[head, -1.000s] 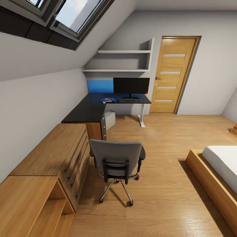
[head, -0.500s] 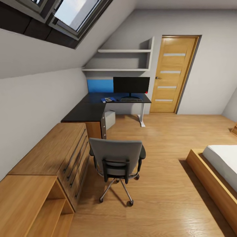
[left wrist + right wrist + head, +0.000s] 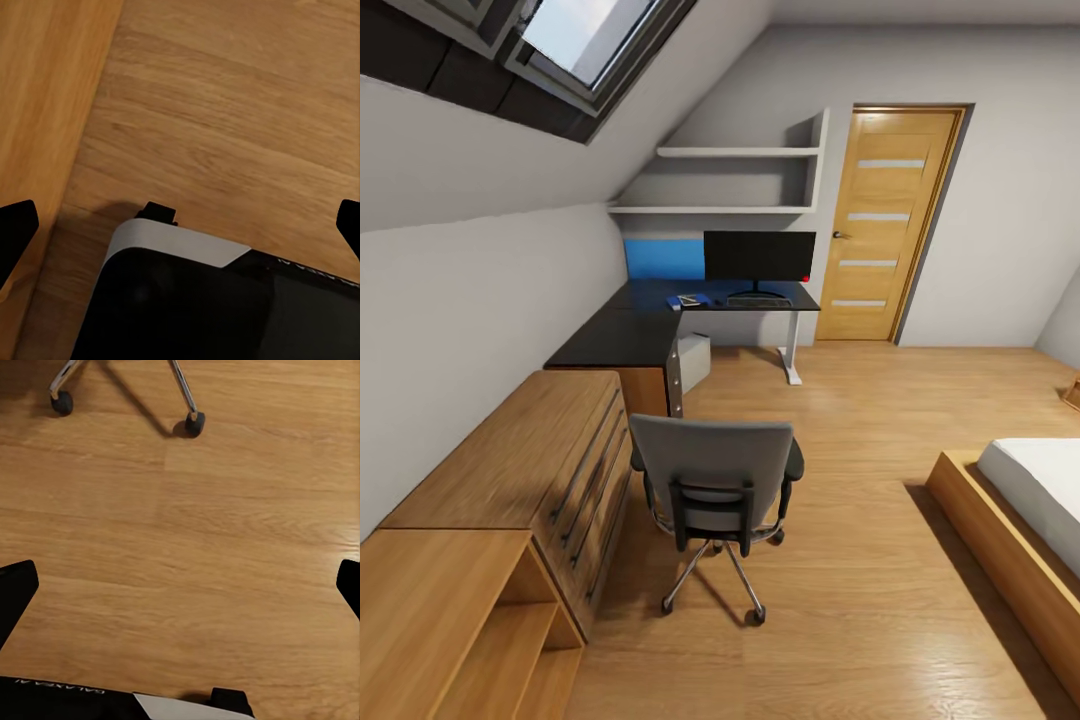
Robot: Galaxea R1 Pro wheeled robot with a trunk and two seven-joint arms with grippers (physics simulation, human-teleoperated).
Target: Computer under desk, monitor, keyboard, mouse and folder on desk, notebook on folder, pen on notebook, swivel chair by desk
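Observation:
The grey swivel chair (image 3: 715, 485) stands on the floor in front of me, its back toward me, beside the wood cabinet and well short of the desk. Two of the chair's casters (image 3: 193, 424) show in the right wrist view. Across the room is the black L-shaped desk (image 3: 622, 340). On its far wing stand the wide monitor (image 3: 758, 258) and, in front of it, the keyboard (image 3: 758, 302). Left of the keyboard lies the blue folder (image 3: 698, 299) with a small pale notebook (image 3: 687, 303) on it. The grey computer (image 3: 696, 362) sits under the desk. My left gripper (image 3: 180, 232) and right gripper (image 3: 180, 592) hang open over the floor, holding nothing.
A long light wood cabinet (image 3: 510, 470) with bar handles runs along the left wall, with an open wood shelf unit (image 3: 470, 620) nearer me. A bed with a wood frame (image 3: 1000, 540) is at the right. A wooden door (image 3: 885, 225) is beyond the desk. Wood floor (image 3: 860, 420) lies between.
The whole picture has shifted slightly, so the camera has moved a little. The chair, the desk and the things on it have stayed where they were.

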